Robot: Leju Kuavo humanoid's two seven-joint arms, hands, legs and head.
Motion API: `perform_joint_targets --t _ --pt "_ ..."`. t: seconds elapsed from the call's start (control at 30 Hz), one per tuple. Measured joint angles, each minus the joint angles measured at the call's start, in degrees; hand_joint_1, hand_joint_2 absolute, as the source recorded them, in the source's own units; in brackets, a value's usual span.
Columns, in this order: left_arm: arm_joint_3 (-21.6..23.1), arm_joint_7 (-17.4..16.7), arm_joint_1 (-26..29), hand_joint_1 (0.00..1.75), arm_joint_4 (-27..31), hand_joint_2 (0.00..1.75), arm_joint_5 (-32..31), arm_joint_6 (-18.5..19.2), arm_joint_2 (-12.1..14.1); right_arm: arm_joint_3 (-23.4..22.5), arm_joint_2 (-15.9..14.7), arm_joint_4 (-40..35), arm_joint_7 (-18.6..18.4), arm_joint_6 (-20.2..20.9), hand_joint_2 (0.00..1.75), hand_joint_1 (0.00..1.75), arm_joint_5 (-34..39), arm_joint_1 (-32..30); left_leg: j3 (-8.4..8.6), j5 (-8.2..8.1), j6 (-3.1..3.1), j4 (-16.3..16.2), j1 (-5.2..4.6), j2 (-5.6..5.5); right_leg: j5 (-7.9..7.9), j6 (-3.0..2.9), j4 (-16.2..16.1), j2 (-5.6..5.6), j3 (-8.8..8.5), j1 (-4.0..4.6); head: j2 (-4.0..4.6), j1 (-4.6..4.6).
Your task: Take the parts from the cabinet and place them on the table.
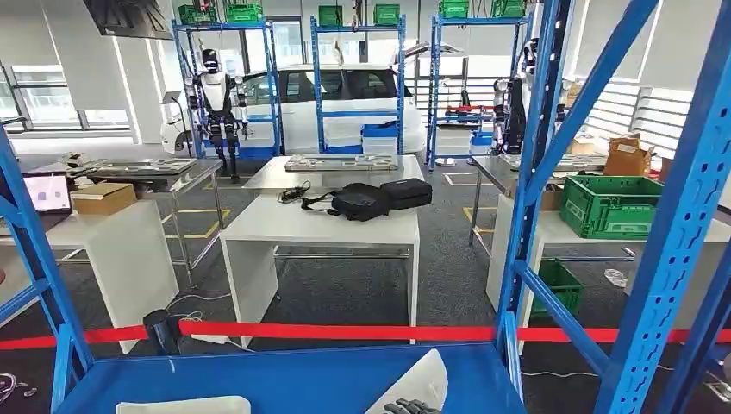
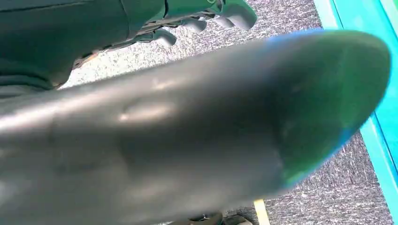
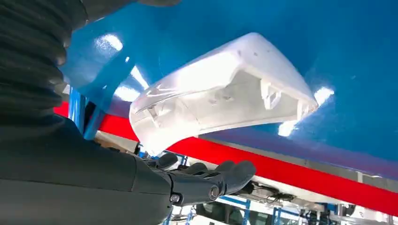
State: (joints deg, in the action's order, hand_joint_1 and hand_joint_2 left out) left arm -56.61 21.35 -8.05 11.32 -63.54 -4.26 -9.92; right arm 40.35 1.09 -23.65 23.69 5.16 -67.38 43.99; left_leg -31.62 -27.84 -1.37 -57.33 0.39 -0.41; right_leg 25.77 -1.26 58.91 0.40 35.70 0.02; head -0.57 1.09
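Two white plastic parts lie on the blue cabinet shelf [image 1: 284, 379]: a curved one [image 1: 420, 379] at the front right and a flat one [image 1: 181, 404] at the front left. In the right wrist view the curved part [image 3: 220, 89] shows its hollow ribbed underside. My right hand [image 3: 206, 180] reaches along its near edge with dark fingers stretched out and nothing gripped; its fingertips [image 1: 412, 406] peek in at the head view's bottom edge. My left hand [image 2: 187, 131] hangs over grey carpet, its thick thumb close to the camera, its fingers [image 2: 211, 14] apart and holding nothing. Beyond the rack stands the white table [image 1: 259, 226].
Blue rack uprights [image 1: 534, 172] and diagonal braces [image 1: 672, 241] frame the shelf on both sides. A red barrier tape [image 1: 345, 331] runs behind the shelf. Black bags [image 1: 371, 198] lie on the white table; a green crate [image 1: 612, 205] stands on a table at right.
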Motion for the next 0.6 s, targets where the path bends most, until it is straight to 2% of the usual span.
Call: perform_joint_targets --t 0.37,0.6 --pt "0.0 0.44 -0.01 0.0 0.0 0.0 0.0 -0.02 -0.11 1.94 -0.07 1.09 -0.28 0.15 1.75 0.0 0.94 0.01 0.02 0.0 0.0 0.0 -0.01 0.01 0.0 0.0 -0.01 0.01 0.0 0.01 0.0 0.0" --pt "0.07 2.69 0.0 0.0 0.0 0.0 0.0 -0.72 -0.11 2.12 -0.77 1.86 -0.48 0.33 1.75 0.0 2.56 0.0 0.03 0.0 0.0 -0.01 -0.01 0.01 0.0 0.0 -0.01 0.02 0.0 0.0 0.0 0.0"
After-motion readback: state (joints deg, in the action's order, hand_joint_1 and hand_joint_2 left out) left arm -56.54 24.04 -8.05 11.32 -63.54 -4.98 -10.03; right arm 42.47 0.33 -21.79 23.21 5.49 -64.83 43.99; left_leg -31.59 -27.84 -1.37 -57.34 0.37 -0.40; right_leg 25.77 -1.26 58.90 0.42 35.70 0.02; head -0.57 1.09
